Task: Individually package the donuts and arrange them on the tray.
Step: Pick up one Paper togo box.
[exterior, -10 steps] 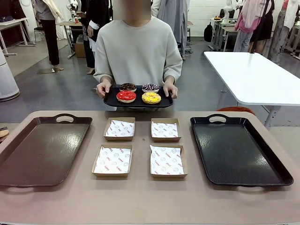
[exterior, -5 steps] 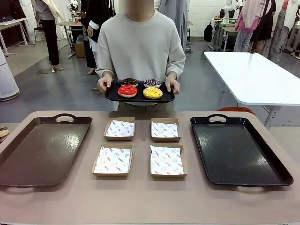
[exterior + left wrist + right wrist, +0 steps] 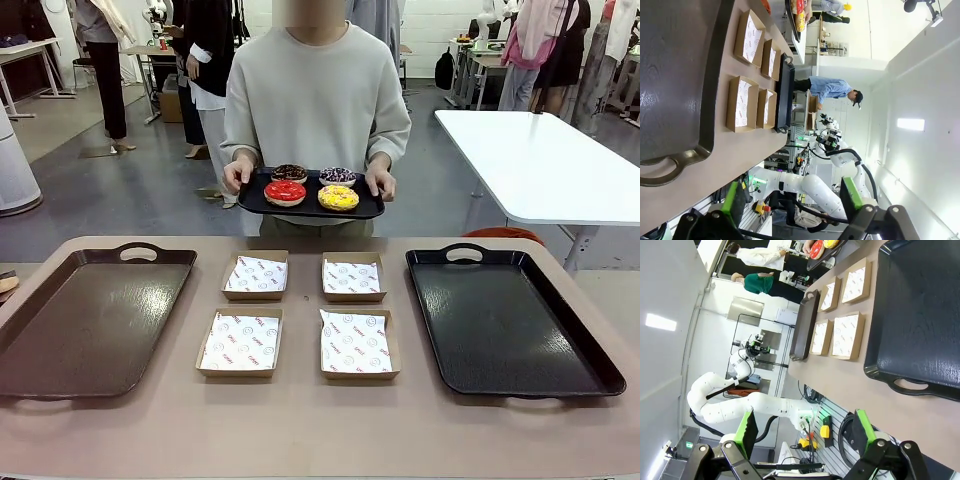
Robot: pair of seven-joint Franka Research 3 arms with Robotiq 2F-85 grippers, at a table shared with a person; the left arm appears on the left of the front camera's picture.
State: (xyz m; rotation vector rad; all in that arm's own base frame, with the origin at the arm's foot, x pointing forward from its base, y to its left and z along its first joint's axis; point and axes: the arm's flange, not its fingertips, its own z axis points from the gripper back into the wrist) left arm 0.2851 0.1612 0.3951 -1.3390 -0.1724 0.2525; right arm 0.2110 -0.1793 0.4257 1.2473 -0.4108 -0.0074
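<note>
A person at the far side holds a small black tray [image 3: 310, 211] in both hands above the table's far edge. On it lie the donuts: chocolate [image 3: 289, 173], purple with sprinkles [image 3: 338, 176], glossy red [image 3: 285, 192] and yellow [image 3: 338, 198]. The red donut [image 3: 816, 247] and the yellow donut [image 3: 830, 243] also show at the top of the right wrist view. My left gripper [image 3: 792, 200] stands open off the table's left end, near the brown tray [image 3: 675, 75]. My right gripper [image 3: 805, 430] stands open off the right end, near the large black tray [image 3: 925, 315].
Four open cardboard boxes lined with printed paper sit mid-table in two rows, among them the near left box [image 3: 240, 342] and the far right box [image 3: 353, 277]. The brown tray [image 3: 90, 320] lies on the left, the large black tray [image 3: 510, 320] on the right.
The person has lifted the small tray with the donuts higher and shifted it a little to the right. Both grippers stay open and still.
</note>
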